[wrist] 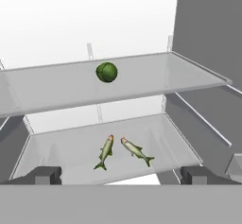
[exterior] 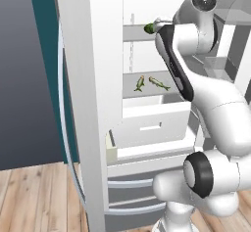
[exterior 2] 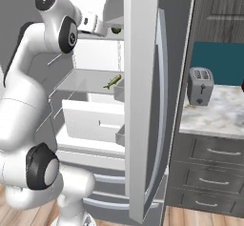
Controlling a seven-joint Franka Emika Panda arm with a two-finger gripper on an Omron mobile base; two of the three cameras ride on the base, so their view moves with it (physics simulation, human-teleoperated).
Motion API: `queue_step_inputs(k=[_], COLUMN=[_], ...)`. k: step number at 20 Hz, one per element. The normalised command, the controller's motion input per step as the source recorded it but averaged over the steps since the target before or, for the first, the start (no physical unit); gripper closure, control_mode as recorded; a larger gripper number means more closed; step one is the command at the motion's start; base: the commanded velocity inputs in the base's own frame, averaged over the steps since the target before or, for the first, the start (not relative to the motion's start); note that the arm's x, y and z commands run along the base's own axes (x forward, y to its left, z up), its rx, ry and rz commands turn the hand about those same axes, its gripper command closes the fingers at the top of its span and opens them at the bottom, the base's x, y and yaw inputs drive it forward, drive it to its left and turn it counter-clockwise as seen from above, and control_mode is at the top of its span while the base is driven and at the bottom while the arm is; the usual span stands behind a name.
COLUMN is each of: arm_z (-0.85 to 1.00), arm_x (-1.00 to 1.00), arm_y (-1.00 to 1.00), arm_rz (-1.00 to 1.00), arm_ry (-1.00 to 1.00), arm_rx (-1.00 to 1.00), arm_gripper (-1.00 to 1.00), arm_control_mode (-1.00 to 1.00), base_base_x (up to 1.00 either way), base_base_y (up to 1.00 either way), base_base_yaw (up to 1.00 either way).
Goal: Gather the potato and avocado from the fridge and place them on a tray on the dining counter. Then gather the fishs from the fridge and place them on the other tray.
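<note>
The fridge [exterior: 147, 123] stands open with its white shelves showing. A dark green avocado [wrist: 107, 72] rests on the upper glass shelf [wrist: 56, 88]; the left base view also shows the avocado [exterior: 148, 28], just off the hand's tip. Two slender grey-green fish [wrist: 106, 151] [wrist: 136, 151] lie side by side on the shelf below. My gripper [wrist: 122, 175] is open, its fingertips [wrist: 46, 175] wide apart with nothing between them, held in front of the shelves and short of the avocado. The potato, both trays and the dining counter are out of view.
The open fridge doors flank the arm: one [exterior: 88, 104] on the left, one [exterior 2: 143, 101] on the right. A white drawer [exterior: 152, 121] juts out below the fish shelf. A toaster [exterior 2: 200, 87] stands on a marbled counter [exterior 2: 219, 115] to the right.
</note>
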Motion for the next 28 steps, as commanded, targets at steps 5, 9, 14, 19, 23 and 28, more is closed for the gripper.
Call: queue_step_inputs(k=[5, 9, 14, 19, 23, 28], arm_z=[-0.02, -0.12, -0.22, -0.09, -0.02, -0.09], arm_x=[0.48, 0.5, 0.49, 0.45, 0.52, 0.51], arm_y=[-0.01, -0.06, -0.05, 0.0, -0.01, -0.04], arm_rz=[-0.01, 0.0, 0.0, 0.0, 0.0, 0.0], arm_ry=[0.04, 0.05, 0.05, 0.0, 0.0, 0.0], arm_rx=[0.0, 0.0, 0.0, 0.0, 0.0, 0.0], arm_gripper=[-1.0, -1.0, -1.0, -1.0, -1.0, -1.0], arm_control_mode=[-1.0, -1.0, -1.0, -1.0, -1.0, -1.0], base_base_x=[0.0, 0.0, 0.0, 0.0, 0.0, 0.0], base_base_y=[0.0, 0.0, 0.0, 0.0, 0.0, 0.0], base_base_yaw=[0.0, 0.0, 0.0, 0.0, 0.0, 0.0])
